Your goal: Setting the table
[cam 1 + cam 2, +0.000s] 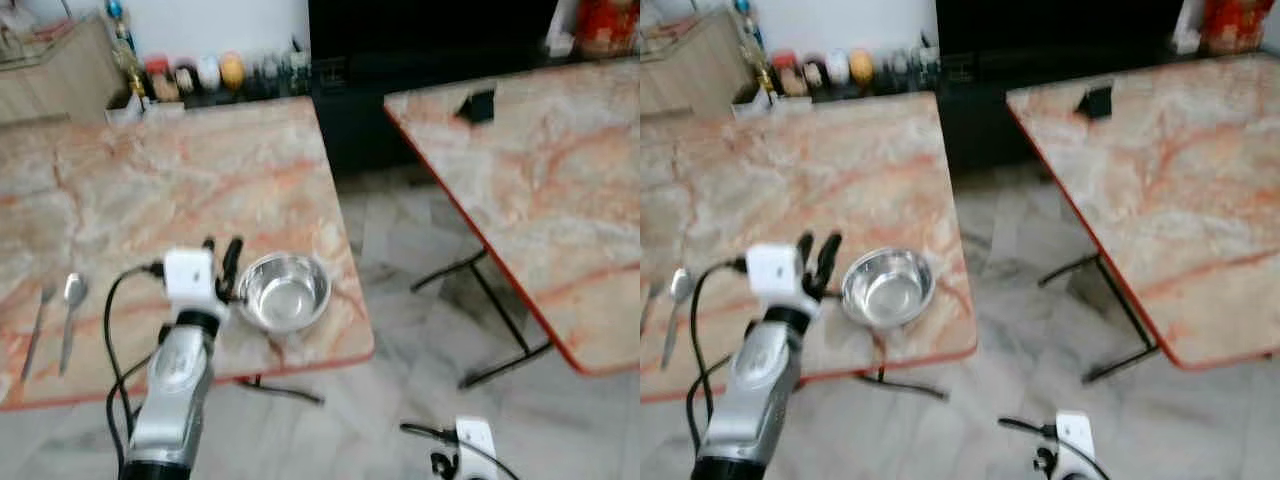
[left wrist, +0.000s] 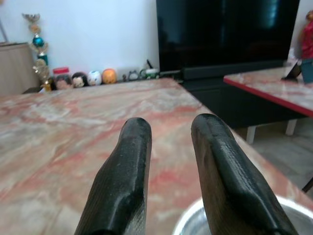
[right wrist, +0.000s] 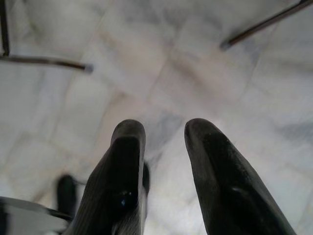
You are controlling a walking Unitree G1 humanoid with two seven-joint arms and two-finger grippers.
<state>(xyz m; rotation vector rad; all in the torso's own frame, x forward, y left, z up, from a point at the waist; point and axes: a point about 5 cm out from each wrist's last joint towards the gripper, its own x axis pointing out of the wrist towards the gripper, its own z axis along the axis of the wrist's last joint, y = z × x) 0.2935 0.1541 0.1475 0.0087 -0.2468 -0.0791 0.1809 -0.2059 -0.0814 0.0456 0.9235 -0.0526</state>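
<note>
The left gripper point(image 1: 222, 250), fingers point(image 2: 129, 171) parted and empty, is hovering beside the round steel bowl point(image 1: 284, 291) near the marbled tabletop's point(image 1: 170, 190) front corner.

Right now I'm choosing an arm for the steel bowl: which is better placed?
Left. The left gripper hovers open beside the bowl on the table; the right gripper hangs over the floor.

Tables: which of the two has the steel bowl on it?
The left table, where the left end effector hovers just beside the bowl. It also carries a spoon near its front edge. The right table holds only a small dark object.
</note>
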